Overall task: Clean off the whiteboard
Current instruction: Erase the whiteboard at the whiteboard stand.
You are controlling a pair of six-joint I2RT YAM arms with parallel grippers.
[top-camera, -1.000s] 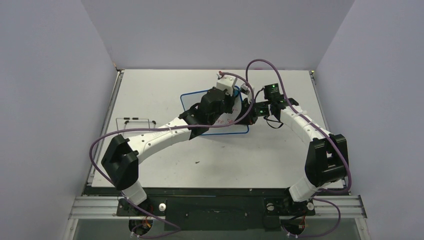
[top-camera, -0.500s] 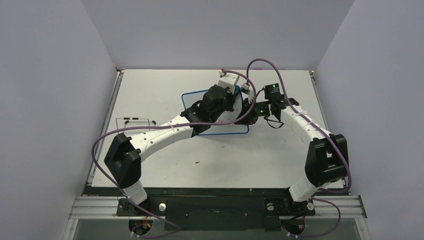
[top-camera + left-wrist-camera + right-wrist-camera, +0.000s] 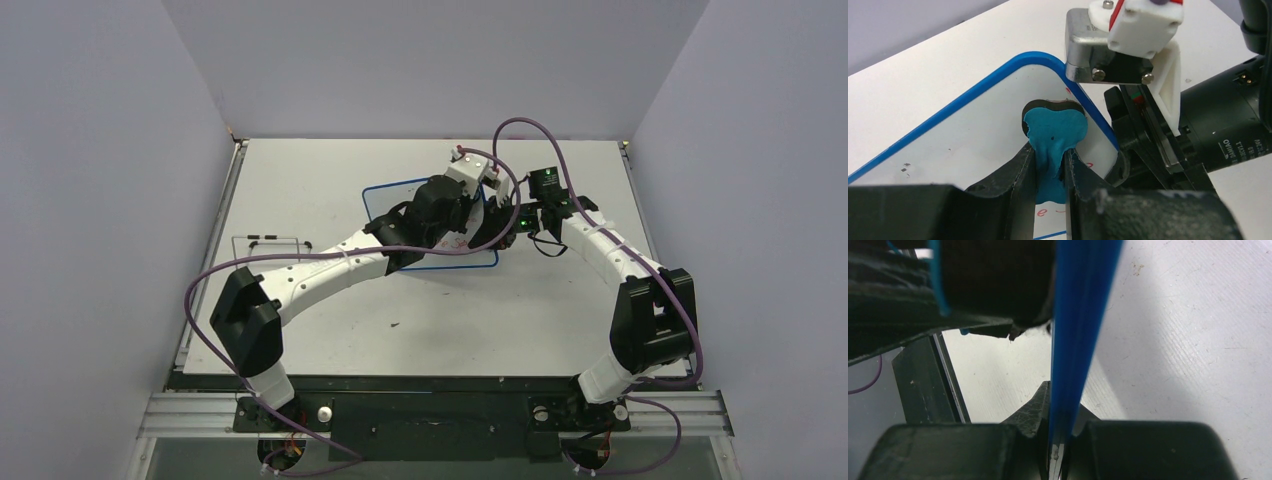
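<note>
Slightly down the whiteboard (image 3: 963, 140) the left gripper (image 3: 1050, 152) has slid, its fingers pinching the eraser (image 3: 1055, 127) near the right rim. Right gripper (image 3: 1060, 450) clamps that blue rim; the whiteboard is held above mid-table (image 3: 330, 330), slightly far.

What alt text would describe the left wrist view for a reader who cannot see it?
The left gripper presses a blue-and-black eraser against the whiteboard near its blue-rimmed corner. Red marks show beside it, and the right gripper clamps the rim.

Held above the table (image 3: 300, 170), the whiteboard (image 3: 973, 135); on it, near a corner, the eraser (image 3: 1055, 132).
</note>
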